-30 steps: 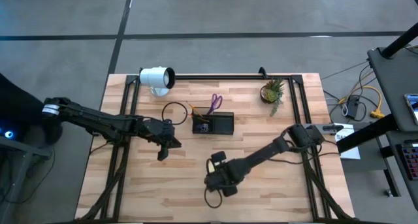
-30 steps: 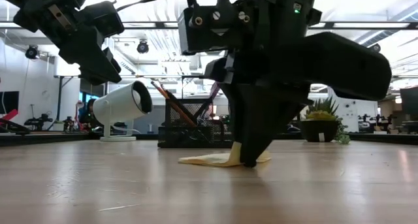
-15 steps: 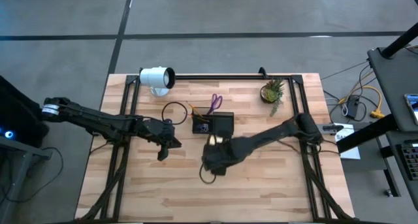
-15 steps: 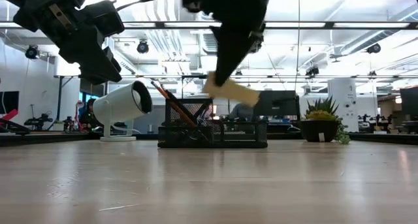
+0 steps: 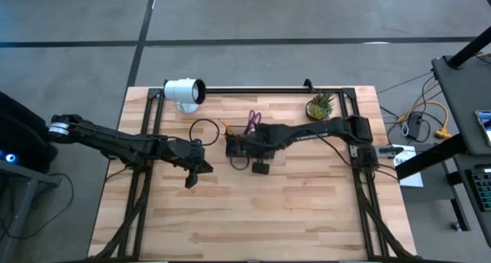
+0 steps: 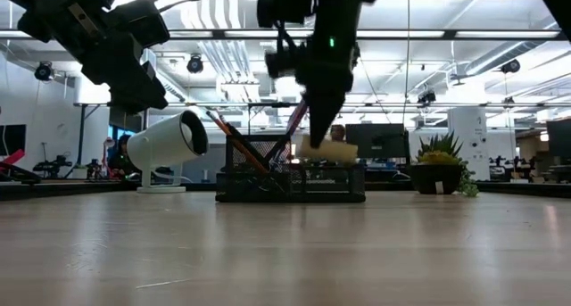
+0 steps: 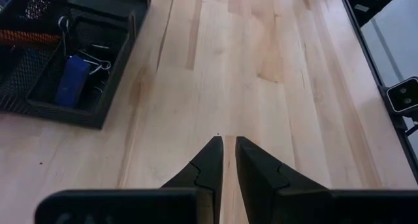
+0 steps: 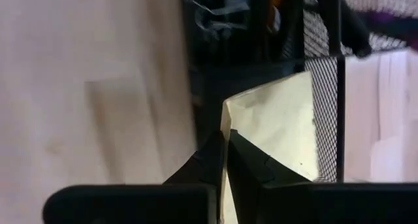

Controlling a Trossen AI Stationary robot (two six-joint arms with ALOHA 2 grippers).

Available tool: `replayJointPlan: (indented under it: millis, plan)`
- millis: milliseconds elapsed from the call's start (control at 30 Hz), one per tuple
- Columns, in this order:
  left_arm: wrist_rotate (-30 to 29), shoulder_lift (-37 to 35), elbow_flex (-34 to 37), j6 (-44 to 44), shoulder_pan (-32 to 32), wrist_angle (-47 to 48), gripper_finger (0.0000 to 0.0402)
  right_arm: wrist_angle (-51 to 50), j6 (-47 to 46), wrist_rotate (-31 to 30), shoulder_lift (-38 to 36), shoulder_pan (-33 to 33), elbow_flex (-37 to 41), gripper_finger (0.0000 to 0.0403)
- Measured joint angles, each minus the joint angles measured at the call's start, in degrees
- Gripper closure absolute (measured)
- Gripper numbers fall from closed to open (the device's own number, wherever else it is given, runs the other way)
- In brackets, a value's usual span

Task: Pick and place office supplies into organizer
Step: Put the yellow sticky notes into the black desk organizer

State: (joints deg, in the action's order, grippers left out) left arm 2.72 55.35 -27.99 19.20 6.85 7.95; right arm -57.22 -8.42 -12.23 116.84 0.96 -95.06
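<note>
My right gripper (image 6: 318, 128) is shut on the pale yellow sticky-note pad (image 6: 326, 151), right above the dark mesh organizer (image 6: 290, 185). In the high view the right arm hides the pad over the organizer (image 5: 265, 146). Purple-handled scissors (image 5: 253, 119) and pencils (image 6: 239, 145) stand in the organizer's taller compartment. A blue item and clips (image 7: 70, 77) lie in its low part. My left gripper (image 5: 191, 182) hangs shut and empty to the organizer's left, above bare table. My right gripper pinches the sticky-note pad at one edge (image 8: 226, 123) between its two fingers (image 8: 210, 152). The fingers point down from above (image 6: 314, 110). The pad hangs below them, tilted, lifted clear of the table and close over the organizer's low part.
A white cylindrical lamp (image 5: 184, 92) lies at the far left and a small potted plant (image 5: 320, 107) at the far right. My left gripper's black cable loops in the air left of the organizer. Bare wood spans the near half of the table (image 5: 253, 217).
My right gripper has lifted the sticky-note pad off the table's near middle and carried it up and toward the far edge, to just over the organizer. The pad, first lying on the wood, now hangs clear below the fingers.
</note>
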Motion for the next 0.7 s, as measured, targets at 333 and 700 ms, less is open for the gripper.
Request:
replayJointPlan:
  millis: [333,700]
  plan:
    - [-0.47,0.0,0.0,0.09,-0.02,0.04,0.0375,6.65,4.39,3.3,0.11,-3.44,3.6,0.0394]
    - [-3.04,0.0,-0.22,1.44,-0.15,0.0,0.0375,7.33,4.55,3.32,3.23,-3.46,3.84,0.0359]
